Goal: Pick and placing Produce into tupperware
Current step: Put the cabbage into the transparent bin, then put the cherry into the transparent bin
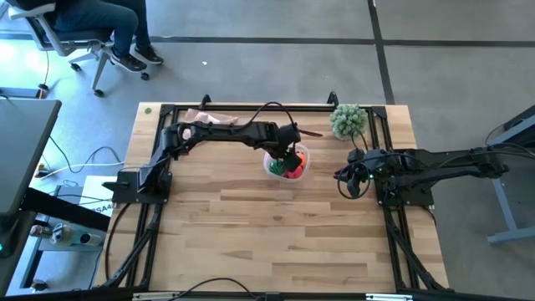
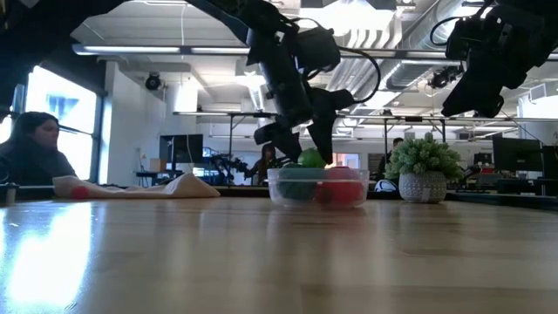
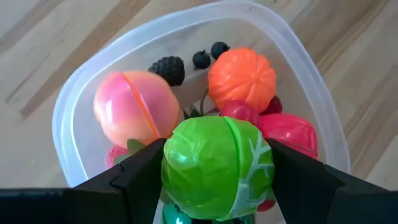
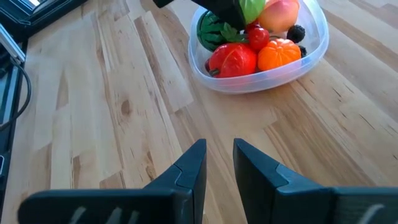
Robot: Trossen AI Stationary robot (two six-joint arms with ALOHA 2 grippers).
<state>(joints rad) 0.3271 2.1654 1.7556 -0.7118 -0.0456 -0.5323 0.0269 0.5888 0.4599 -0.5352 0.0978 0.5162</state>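
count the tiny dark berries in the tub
3, all against the tupperware wall beyond the orange ball: one bumpy berry by the pink fruit, two smaller. More may be hidden.

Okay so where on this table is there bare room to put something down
The whole near stretch of the wooden table, in front of the clear plastic tub and between the two arm bases, is bare. It is crowded along the far edge: beige cloth, left end effector over the tub, bushy pale-green potted plant.

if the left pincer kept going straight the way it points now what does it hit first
Probably the produce in the tupperware: the left pincer holds a green cabbage-like ball just above a red piece and the orange ball, though depth is unclear.
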